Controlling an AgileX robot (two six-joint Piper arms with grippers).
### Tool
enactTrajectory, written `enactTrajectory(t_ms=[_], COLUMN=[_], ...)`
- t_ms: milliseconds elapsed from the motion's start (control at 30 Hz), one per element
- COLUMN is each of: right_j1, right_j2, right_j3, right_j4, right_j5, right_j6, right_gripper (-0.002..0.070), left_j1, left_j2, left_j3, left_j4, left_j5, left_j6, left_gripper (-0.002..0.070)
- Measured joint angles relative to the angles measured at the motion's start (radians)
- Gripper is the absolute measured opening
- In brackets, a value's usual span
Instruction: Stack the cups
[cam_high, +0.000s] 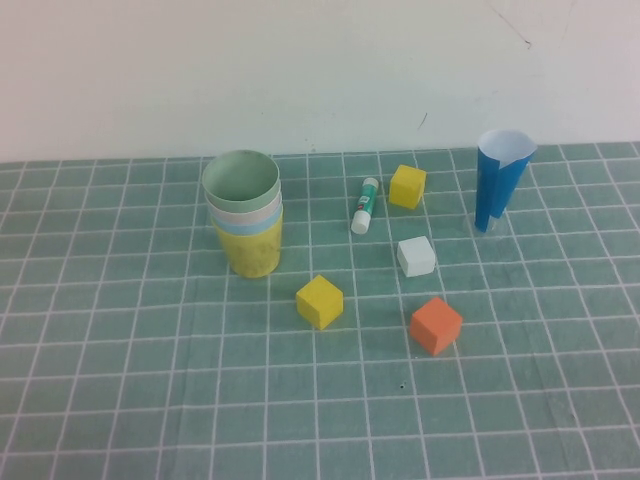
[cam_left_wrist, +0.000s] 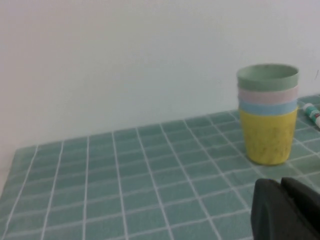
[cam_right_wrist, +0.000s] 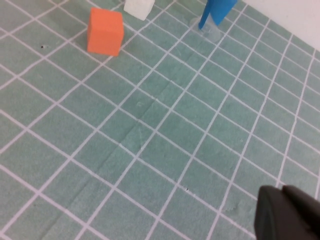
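Note:
The cups (cam_high: 245, 213) stand nested in one upright stack at the back left of the mat: yellow at the bottom, then light blue, pale pink and pale green on top. The left wrist view shows the same cup stack (cam_left_wrist: 267, 112) some way off. My left gripper (cam_left_wrist: 281, 186) is shut with nothing in it, high over the mat and well apart from the stack. Over bare mat hangs my right gripper (cam_right_wrist: 283, 192), shut and holding nothing. Neither arm shows in the high view.
A dark-blue paper cone (cam_high: 500, 177) stands at the back right. A glue stick (cam_high: 365, 204), two yellow cubes (cam_high: 407, 186) (cam_high: 319, 300), a white cube (cam_high: 416, 256) and an orange cube (cam_high: 436, 324) lie on the green checked mat (cam_high: 150, 360). A white wall runs behind.

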Motion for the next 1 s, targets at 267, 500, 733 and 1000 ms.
enactTrajectory(t_ms=[267,500,733,1000], right_j1=[0.0,0.0,0.0,0.0], right_j2=[0.0,0.0,0.0,0.0], right_j3=[0.0,0.0,0.0,0.0], right_j4=[0.0,0.0,0.0,0.0], right_j5=[0.002,0.002,0.003,0.005], right_j6=[0.002,0.002,0.001,0.001], right_gripper=[0.0,-0.0001,-0.0001,-0.0001], left_j1=[0.127,0.078,0.052,0.052], left_j2=[0.0,0.0,0.0,0.0], left_j3=[0.056,0.055,0.055,0.055], left_j4=[-0.045,-0.047,-0.045,-0.045], left_j5=[0.14,0.228,0.228,0.228], left_j6=[-0.024,-0.06,-0.048,-0.048], left_gripper=[-0.0001,-0.0001,-0.0001,-0.0001])
